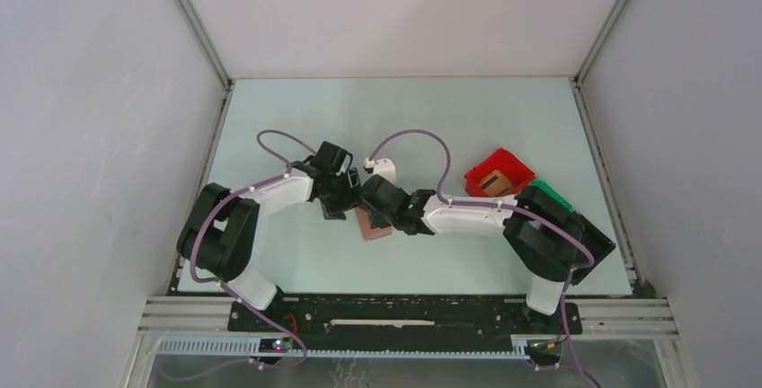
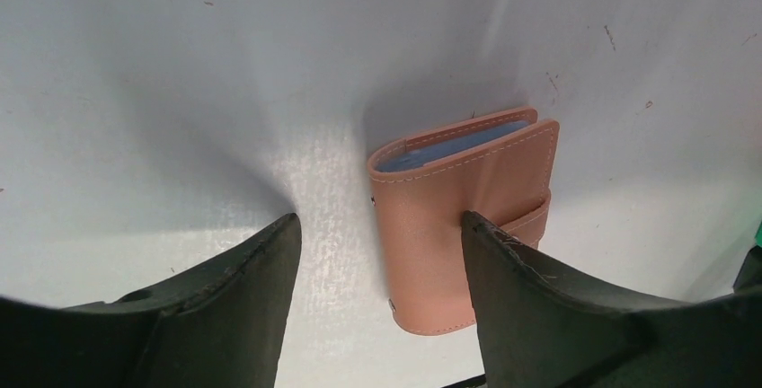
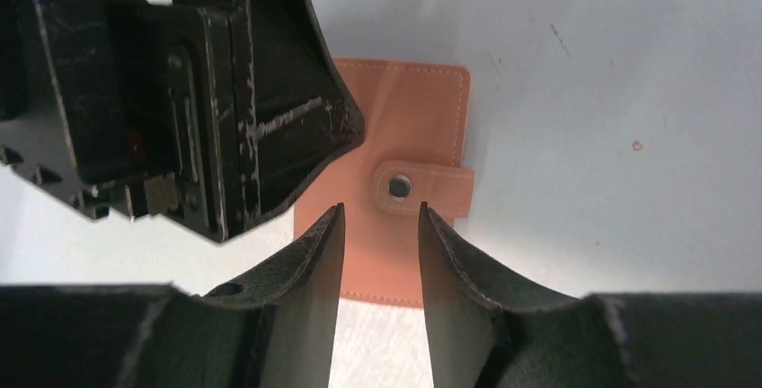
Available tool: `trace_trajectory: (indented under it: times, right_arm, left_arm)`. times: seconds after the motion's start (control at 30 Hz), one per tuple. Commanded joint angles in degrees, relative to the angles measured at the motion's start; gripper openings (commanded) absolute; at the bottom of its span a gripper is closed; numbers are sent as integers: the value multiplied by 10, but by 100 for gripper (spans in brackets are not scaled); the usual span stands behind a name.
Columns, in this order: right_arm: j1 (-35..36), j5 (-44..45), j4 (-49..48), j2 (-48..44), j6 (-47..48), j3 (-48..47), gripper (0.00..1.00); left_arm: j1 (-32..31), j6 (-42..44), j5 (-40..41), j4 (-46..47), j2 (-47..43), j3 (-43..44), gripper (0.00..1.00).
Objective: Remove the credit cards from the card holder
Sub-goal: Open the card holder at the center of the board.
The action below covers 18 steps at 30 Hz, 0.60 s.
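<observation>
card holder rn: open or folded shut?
Folded shut. The card holder lies flat on the table, covers together, the snap tab lying across its top cover; only a thin blue-grey inner edge shows.

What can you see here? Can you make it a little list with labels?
Card holder: tan, folded shut, lying flat on the table
Strap: wrapped over its edge, snap on top
Left tool: open, low over the card holder
Right tool: open, pointing at the strap
Bins: red bin and green bin, by the right arm
Cards: none out yet
</observation>
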State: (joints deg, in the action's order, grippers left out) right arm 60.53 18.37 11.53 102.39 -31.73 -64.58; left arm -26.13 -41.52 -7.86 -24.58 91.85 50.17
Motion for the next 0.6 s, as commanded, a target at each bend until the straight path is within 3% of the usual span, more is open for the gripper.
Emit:
trace_trajectory:
  times: [0.0, 0.3, 0.37, 0.5, 0.57]
  right_arm:
    - [6, 38, -7, 25, 29, -32, 44]
    - [6, 88, 4, 53, 40, -32, 41]
    - [0, 74, 2, 55, 35, -32, 31]
    - [-14, 34, -6, 45, 9, -25, 1]
    - [-17, 32, -11, 30, -5, -15, 0]
  left_arm:
    - [-6, 1, 30, -15, 35, -4, 72]
    - [-13, 22, 49, -38, 46, 11, 72]
    - [-14, 24, 50, -39, 49, 11, 72]
    - [-16, 21, 50, -37, 50, 7, 72]
    - [-16, 22, 48, -36, 49, 6, 72]
